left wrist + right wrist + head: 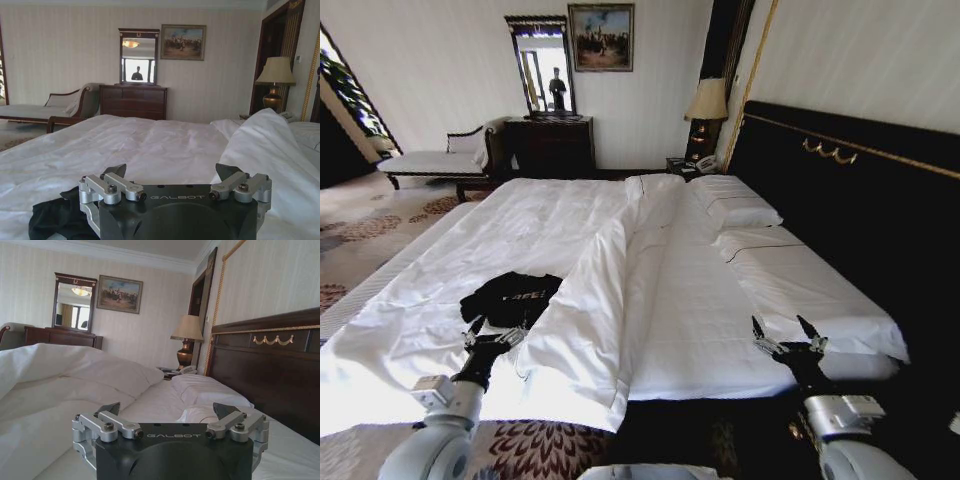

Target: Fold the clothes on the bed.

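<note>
The left hand (495, 335) is nearest the camera, hovering low over the near edge of the bed (440, 290) with its fingers spread apart and nothing between them. Just past its fingertips, slightly to its inner side, lies the black T-shirt (512, 297) — mostly spread out on the white duvet, lettering showing. In the left wrist view the shirt (55, 217) sits low beside the hand (172, 175), close but not within the open jaws.

The step in hand looks like a first reach to take hold of the cloth. To do it well, the hand should settle on a single edge or shoulder of the shirt rather than the middle of the cloth, pinch only the dark fabric and not the duvet beneath, and lift gently so the shirt stays open instead of bunching up.

Further right, past the raised fold of duvet (590, 300), the right hand (788, 333) hangs over the near edge of the mattress, fingers likewise apart and empty — well apart from the shirt.
</note>
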You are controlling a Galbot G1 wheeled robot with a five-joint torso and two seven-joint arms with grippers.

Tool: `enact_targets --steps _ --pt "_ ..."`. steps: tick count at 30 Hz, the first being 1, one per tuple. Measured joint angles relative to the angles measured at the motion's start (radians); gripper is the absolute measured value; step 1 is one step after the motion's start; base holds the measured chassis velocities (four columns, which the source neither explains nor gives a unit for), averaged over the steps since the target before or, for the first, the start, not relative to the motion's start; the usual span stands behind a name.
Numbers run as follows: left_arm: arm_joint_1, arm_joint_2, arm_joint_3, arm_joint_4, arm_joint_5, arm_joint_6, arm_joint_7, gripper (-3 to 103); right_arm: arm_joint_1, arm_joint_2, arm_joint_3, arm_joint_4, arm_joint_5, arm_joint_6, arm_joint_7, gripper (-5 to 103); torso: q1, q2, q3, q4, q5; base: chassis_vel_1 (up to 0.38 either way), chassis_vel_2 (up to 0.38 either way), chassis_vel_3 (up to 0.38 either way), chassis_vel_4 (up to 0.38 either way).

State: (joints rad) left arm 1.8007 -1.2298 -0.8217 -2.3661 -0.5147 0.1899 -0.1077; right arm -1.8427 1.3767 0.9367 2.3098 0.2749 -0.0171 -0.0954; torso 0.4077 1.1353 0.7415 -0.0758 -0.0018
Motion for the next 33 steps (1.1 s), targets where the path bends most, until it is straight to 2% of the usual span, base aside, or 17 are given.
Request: enact_targets --steps 33 --pt "0.013 -0.012 0.011 -0.005 0.005 -0.002 -0.002 100 -0.018 0.015 -0.053 -0.008 -0.039 0.003 -0.007 100 0.0 0.0 0.0 -0.0002 0.0002 0.113 0.118 -0.118 -0.117"
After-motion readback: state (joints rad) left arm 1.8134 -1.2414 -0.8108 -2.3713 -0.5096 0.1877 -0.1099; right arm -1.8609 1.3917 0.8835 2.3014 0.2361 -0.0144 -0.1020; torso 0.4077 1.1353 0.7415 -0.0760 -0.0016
